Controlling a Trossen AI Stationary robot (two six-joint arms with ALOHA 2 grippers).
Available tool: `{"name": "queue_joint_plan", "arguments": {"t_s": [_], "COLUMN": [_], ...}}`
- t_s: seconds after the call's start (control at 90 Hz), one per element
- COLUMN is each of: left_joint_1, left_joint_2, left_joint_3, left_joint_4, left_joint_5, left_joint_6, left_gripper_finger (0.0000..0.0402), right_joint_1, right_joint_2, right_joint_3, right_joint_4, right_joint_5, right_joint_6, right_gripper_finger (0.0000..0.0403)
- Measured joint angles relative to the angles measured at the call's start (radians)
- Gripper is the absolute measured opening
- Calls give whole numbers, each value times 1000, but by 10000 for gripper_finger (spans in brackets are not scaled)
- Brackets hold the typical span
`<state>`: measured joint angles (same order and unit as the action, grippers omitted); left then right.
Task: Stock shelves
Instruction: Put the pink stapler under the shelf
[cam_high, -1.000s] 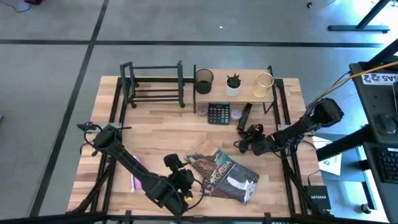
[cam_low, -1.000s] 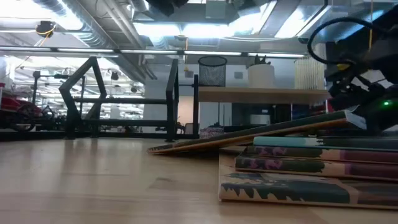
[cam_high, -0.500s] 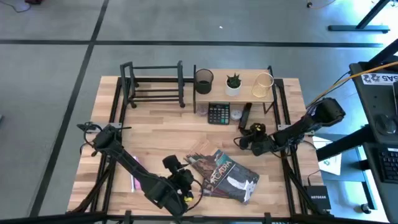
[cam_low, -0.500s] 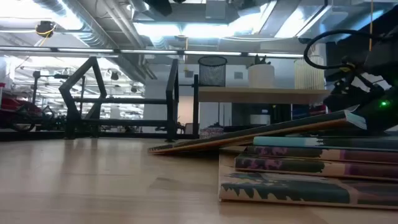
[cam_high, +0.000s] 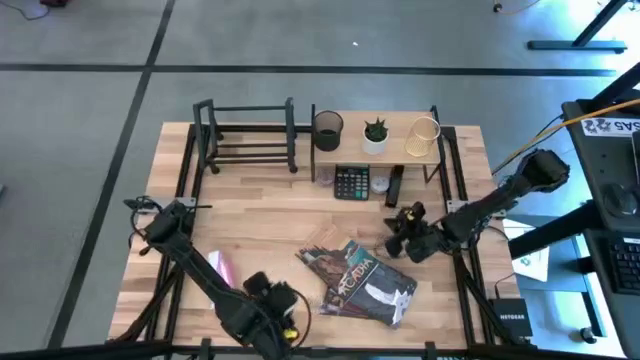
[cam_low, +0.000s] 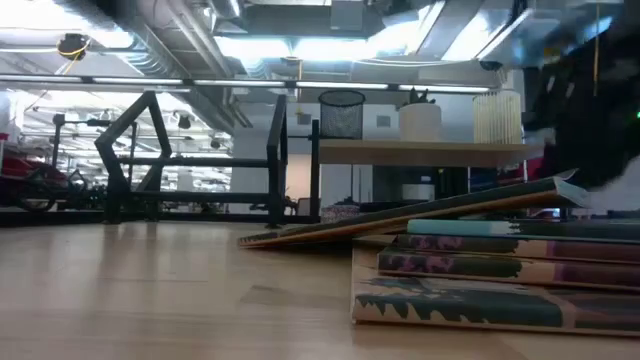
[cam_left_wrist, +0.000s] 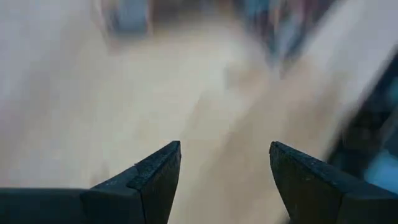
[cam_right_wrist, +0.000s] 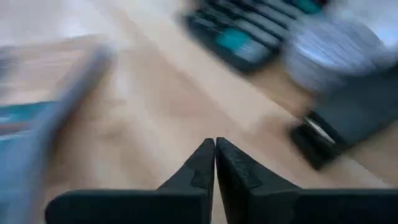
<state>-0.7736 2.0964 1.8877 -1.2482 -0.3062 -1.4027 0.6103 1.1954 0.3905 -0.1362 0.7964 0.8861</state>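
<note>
Left gripper (cam_left_wrist: 224, 165): fingers spread wide, nothing between them, only blurred bare wood beyond. The high view places this gripper (cam_high: 278, 300) low at the near edge of the worktop (cam_high: 250, 225), just left of the books (cam_high: 362, 282).

Right gripper (cam_right_wrist: 215, 155): fingertips pressed together, holding nothing. Its wrist view shows the calculator (cam_right_wrist: 249, 37) and a dark flat object (cam_right_wrist: 348, 124) ahead, both blurred; the high view sets the gripper (cam_high: 400, 228) between the books and the calculator (cam_high: 351, 182).

Only the low view shows the books as a stack (cam_low: 495, 270), with one cover (cam_low: 400, 218) lying tilted across the top. Only the high view shows a pink item (cam_high: 217, 268) lying beside the left arm.

Task items: the black book rack (cam_high: 246, 135) stands at the far left of the worktop, holding no books. The light-wood shelf (cam_high: 378, 140) stands beside it at far right, carrying a mesh cup (cam_high: 327, 129), a small potted plant (cam_high: 375, 134) and a pale wire holder (cam_high: 423, 136).

Room: grey floor around the worktop; ceiling ducts and lights in the low view.
</note>
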Motion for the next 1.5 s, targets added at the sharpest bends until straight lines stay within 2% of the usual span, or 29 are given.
{"name": "queue_joint_plan", "arguments": {"t_s": [0.111,0.233,0.356,0.5,0.622,0.778,0.867,1.022,1.144,1.233,1.311,1.356,1.389,1.5], "left_joint_1": [-42,-110,-174,-232,-281,-321,-326,-302,-235,-173,-118,-88,-67,1], "left_joint_2": [0,0,-4,-7,-6,-6,-7,-6,-6,-6,-8,-15,-23,-73], "left_joint_3": [0,0,-23,-88,-154,-268,-335,-440,-513,-530,-522,-506,-488,-444], "left_joint_4": [-167,-307,-319,-293,-129,-68,-82,-35,96,247,352,377,376,311], "left_joint_5": [210,322,353,378,371,347,266,-47,-245,-486,-649,-660,-624,-359], "left_joint_6": [-197,-326,-445,-654,-671,-746,-766,-837,-833,-755,-576,-449,-348,-83], "left_gripper_finger": [227,227,227,227,222,196,181,166,159,154,150,148,148,147], "right_joint_1": [119,202,229,226,227,227,227,227,227,227,227,227,227,227], "right_joint_2": [17,41,68,124,169,207,213,217,217,217,217,217,217,217], "right_joint_3": [108,178,190,190,190,190,190,190,191,191,191,191,191,191], "right_joint_4": [38,89,116,137,187,232,250,271,281,313,329,331,331,330], "right_joint_5": [71,176,229,233,215,178,179,169,154,156,155,155,154,153], "right_joint_6": [-218,-359,-373,-337,-318,-318,-323,-326,-331,-359,-371,-371,-371,-369], "right_gripper_finger": [0,0,0,0,0,0,0,0,0,0,0,0,0,0]}}
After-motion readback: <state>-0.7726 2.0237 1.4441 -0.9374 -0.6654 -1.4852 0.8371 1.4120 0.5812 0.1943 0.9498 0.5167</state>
